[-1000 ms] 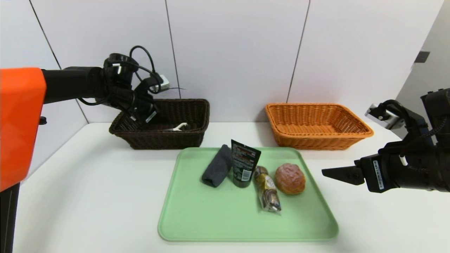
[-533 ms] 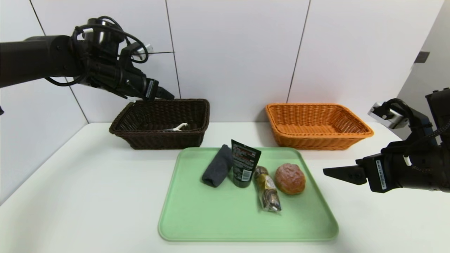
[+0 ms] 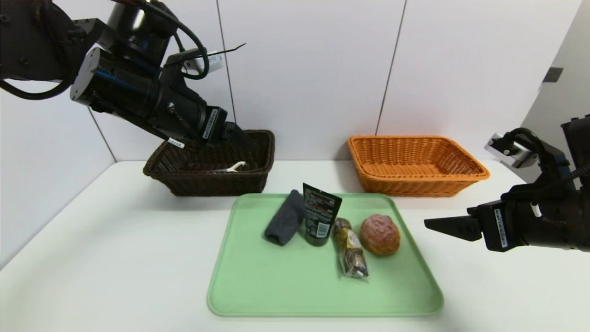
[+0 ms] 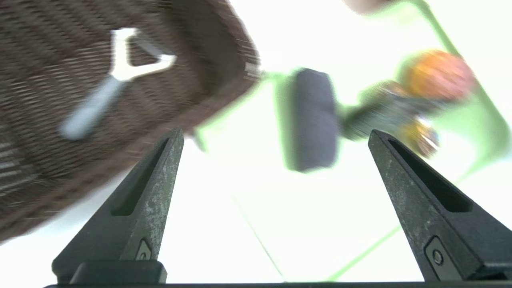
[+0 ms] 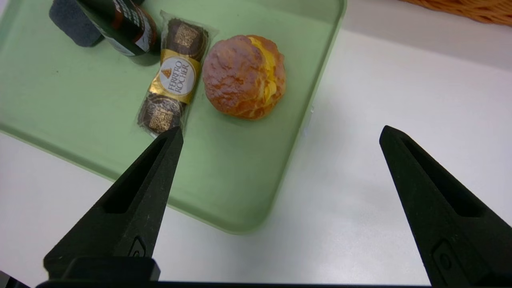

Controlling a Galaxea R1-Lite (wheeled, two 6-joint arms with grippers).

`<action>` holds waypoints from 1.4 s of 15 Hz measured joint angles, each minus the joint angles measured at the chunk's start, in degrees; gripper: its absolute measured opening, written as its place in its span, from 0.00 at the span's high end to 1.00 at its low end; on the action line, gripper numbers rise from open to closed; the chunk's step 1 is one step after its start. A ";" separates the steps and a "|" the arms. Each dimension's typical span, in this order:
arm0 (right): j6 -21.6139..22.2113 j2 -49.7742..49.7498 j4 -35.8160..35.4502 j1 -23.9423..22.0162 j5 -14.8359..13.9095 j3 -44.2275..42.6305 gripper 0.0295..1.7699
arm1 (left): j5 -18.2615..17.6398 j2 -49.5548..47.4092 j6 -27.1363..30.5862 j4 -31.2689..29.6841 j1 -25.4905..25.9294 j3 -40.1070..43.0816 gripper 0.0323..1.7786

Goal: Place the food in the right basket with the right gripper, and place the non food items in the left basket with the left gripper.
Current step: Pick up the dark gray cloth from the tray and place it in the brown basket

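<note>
Two claws, left [image 4: 276,134] and right [image 5: 282,130], are gaping wide, empty; dark cloth [image 4: 316,120] is lying nearer my left.

We find the dark basket [image 3: 216,183] and the orange basket [image 3: 419,184] both of ridged, rough-looking weave. The green tray [image 3: 286,295] appears to be smooth plastic. We note soft, matt fabric on the rolled cloth [image 3: 284,219], clear glossy film around the snack [image 5: 172,76], and a glazed, crackled crust on the bun [image 5: 243,76]. The white tabletop [image 3: 115,258] looks smooth, with a faint sheen.
</note>
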 joint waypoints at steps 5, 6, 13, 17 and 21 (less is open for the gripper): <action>0.10 -0.22 -2.54 -0.74 0.16 1.49 0.04 | -0.78 -6.08 -0.27 -1.21 -8.59 9.74 0.06; 0.10 -0.22 -2.65 -0.74 0.17 1.51 0.04 | -1.83 -6.75 -0.13 -2.61 -9.62 12.61 0.06; 0.07 -0.22 -2.67 -0.79 0.17 1.51 0.04 | -8.80 -9.26 6.28 -14.96 -11.11 27.34 0.05; 0.10 -0.24 -2.78 -0.79 0.24 2.28 0.04 | -2.51 -6.69 6.73 -18.41 -11.35 30.24 0.05; 0.10 -0.50 -4.28 -1.16 0.24 3.55 0.04 | 1.27 -2.21 4.08 -22.54 -12.51 30.88 0.05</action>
